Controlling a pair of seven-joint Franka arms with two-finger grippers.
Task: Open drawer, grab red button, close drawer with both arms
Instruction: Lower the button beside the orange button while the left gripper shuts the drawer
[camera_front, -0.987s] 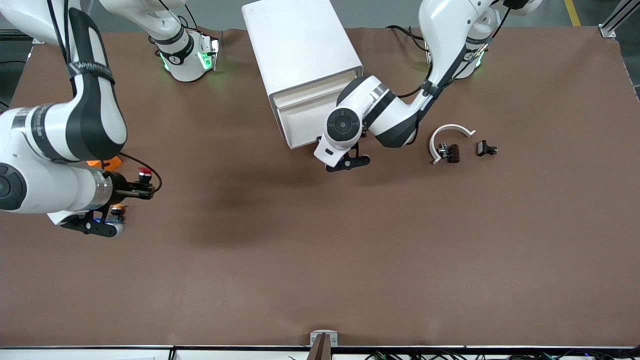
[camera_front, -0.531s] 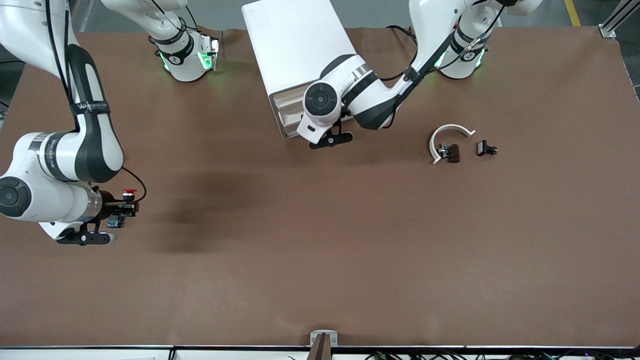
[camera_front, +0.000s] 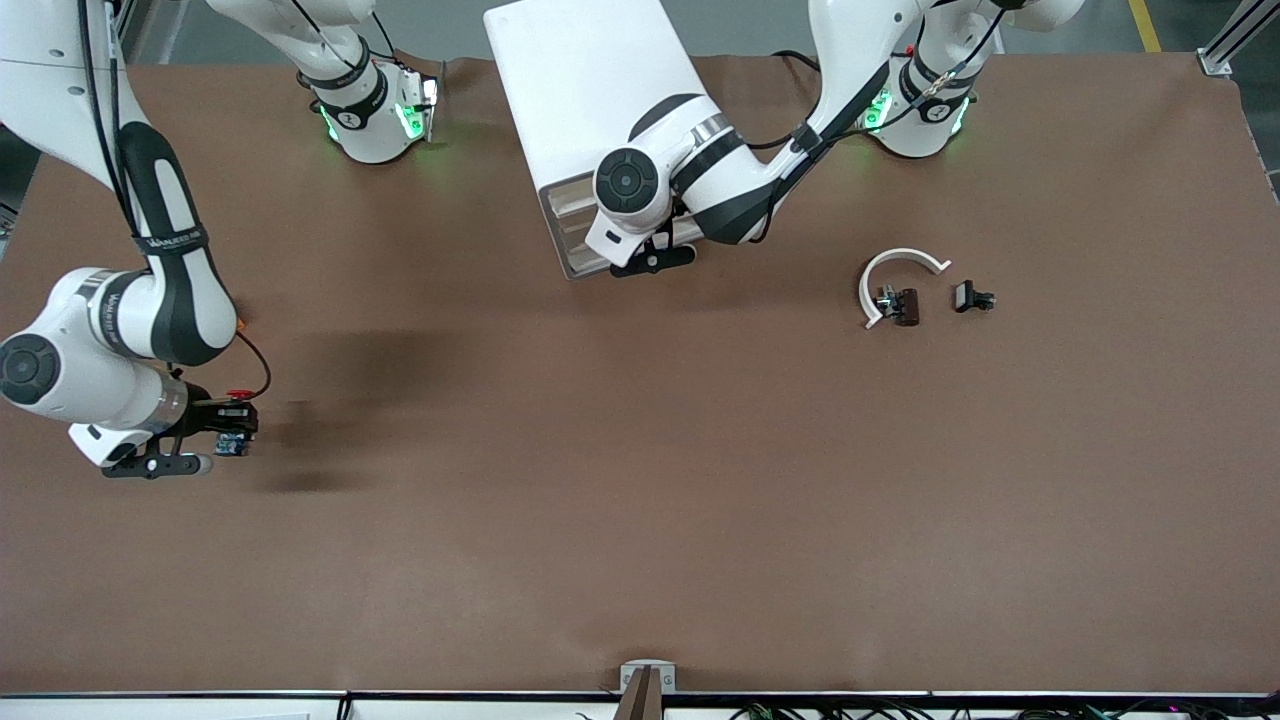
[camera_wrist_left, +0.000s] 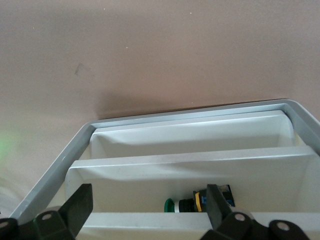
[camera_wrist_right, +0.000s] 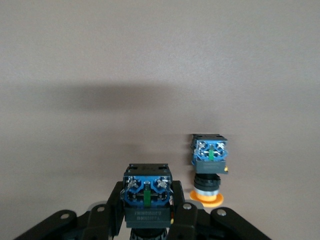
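Observation:
The white cabinet (camera_front: 590, 90) stands near the arms' bases. One of its drawers (camera_front: 568, 225) looks partly pulled out, and that one seems to be the task's drawer. My left gripper (camera_front: 652, 256) is at the cabinet's front, open. In the left wrist view its fingers (camera_wrist_left: 80, 207) stand on either side of a white drawer front (camera_wrist_left: 165, 222), around (camera_wrist_left: 150, 206). My right gripper (camera_front: 228, 422) is over the table at the right arm's end, shut on the red-capped button (camera_front: 238, 396). In the right wrist view the button's blue base (camera_wrist_right: 147, 192) sits between the closed fingers (camera_wrist_right: 147, 202).
A yellow-orange capped button (camera_wrist_right: 209, 170) lies on the table beside the right gripper. A sliver of the orange cube (camera_front: 240, 322) shows under the right arm. A green-capped button (camera_wrist_left: 197, 202) lies in a drawer. A white curved piece (camera_front: 905, 265) and two black clips (camera_front: 972, 297) lie toward the left arm's end.
The left gripper moved toward the cabinet, and the pulled-out drawer slid partway back in. The right gripper carried the red button toward the front camera and the right arm's end.

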